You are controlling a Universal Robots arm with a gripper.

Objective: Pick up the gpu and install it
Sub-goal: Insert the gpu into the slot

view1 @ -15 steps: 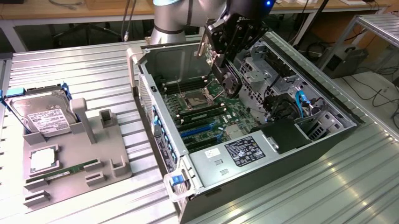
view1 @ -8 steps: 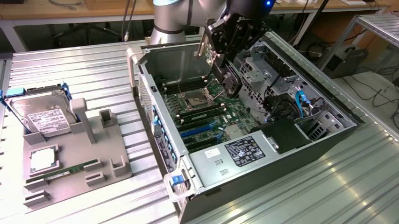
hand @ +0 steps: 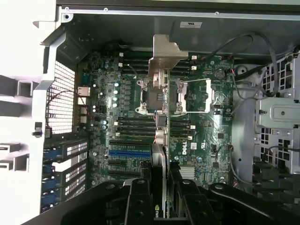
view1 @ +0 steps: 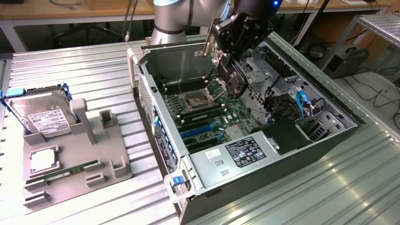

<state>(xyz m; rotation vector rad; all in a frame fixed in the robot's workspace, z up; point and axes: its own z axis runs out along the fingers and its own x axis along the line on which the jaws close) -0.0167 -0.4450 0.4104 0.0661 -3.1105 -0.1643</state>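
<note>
Exterior view's left: gray fixture (view1: pixel 119 176) on the slatted table, with a hard drive (view1: pixel 39 117) standing upright in it. A processor chip (view1: pixel 44 160) and a memory stick (view1: pixel 62 171) lie flat in its nearer pockets.

Centre: open PC case (view1: pixel 262 183), side panel off, motherboard (view1: pixel 206 117) exposed. The gripper (view1: pixel 233 56) hangs over the far end of the board, closed on the gpu (view1: pixel 226 70). The card is tilted, silver bracket end uppermost, lower end down near the board. It is probably clear of the board, but contact can't be judged from this angle.

Wrist view: the two black fingers (hand: pixel 138 197) are pinched against the card's two faces, the gripper (hand: pixel 159 192) closed to the card's thickness. The gpu (hand: pixel 160 140) is seen edge-on, running away from the camera, bracket at the far end. Behind it is the motherboard (hand: pixel 206 131): the card's line crosses the CPU socket (hand: pixel 145 96), and a blue expansion slot (hand: pixel 129 152) lies just beside the card (not lined up with it). The card is not seated in any slot.

Exterior view's right: power supply (view1: pixel 244 152) with white label at the near end of the case, and blue cables (view1: pixel 303 105) by the drive bays.
</note>
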